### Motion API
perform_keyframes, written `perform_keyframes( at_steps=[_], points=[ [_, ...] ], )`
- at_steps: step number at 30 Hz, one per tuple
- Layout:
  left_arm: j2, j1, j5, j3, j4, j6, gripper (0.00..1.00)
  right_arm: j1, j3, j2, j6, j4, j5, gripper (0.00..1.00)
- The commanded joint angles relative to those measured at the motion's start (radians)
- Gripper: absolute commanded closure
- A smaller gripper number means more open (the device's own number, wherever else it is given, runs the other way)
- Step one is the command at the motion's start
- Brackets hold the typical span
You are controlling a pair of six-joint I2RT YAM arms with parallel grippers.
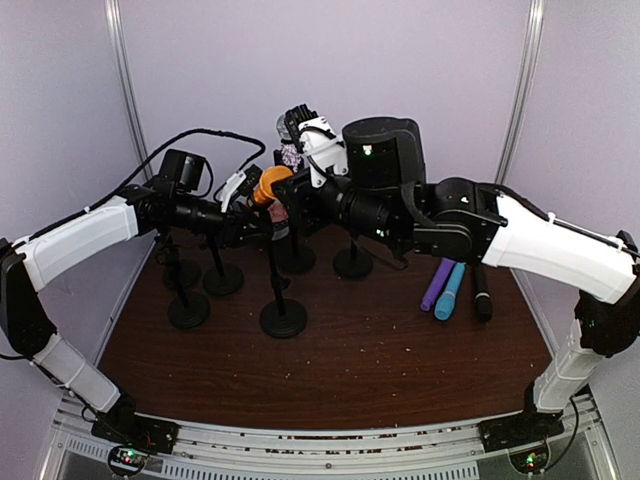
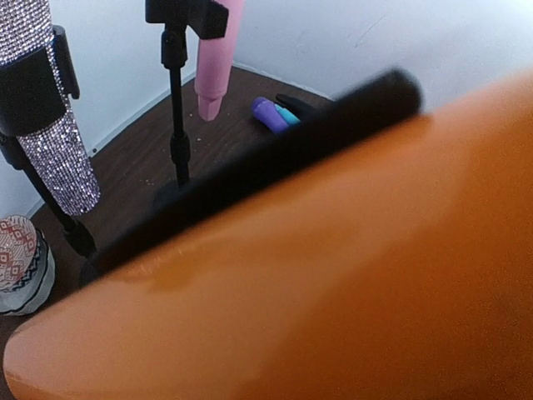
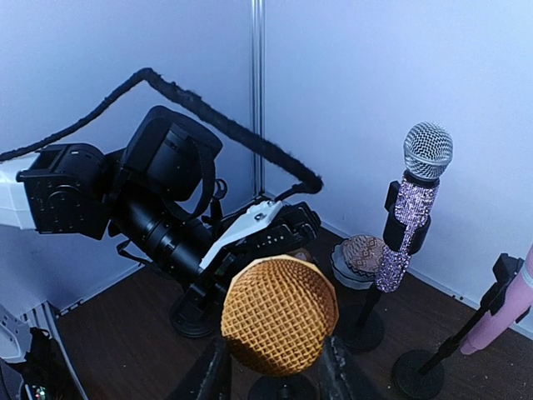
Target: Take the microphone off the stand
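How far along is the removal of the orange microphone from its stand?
Done: three microphones already lie on the table. In hand: the left gripper has its jaws closed on the orange microphone; the right gripper flanks it, grip unclear. Left: lifting it off its stand; the sparkly microphone and the pink microphone are also still clipped.

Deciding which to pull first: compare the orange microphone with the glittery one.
The orange microphone has an orange mesh head, the glittery microphone a silver one. The right hand flanks the orange microphone; the glittery microphone stands untouched. Both have rounded mesh heads.
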Motion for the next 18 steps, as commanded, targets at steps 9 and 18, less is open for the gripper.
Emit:
perform_keyframes(
  at_steps=[9, 18],
  points=[
    [-0.007, -0.002, -0.016, 0.106, -0.122, 0.161, 0.73, -0.04, 0.073, -0.011, 0.04, -0.07, -0.055, 0.15],
    [-0.09, 0.003, -0.1, 0.029, -0.06, 0.039, 0.05, -0.12, 0.402, 0.173, 0.068, -0.37, -0.255, 0.13]
  ],
)
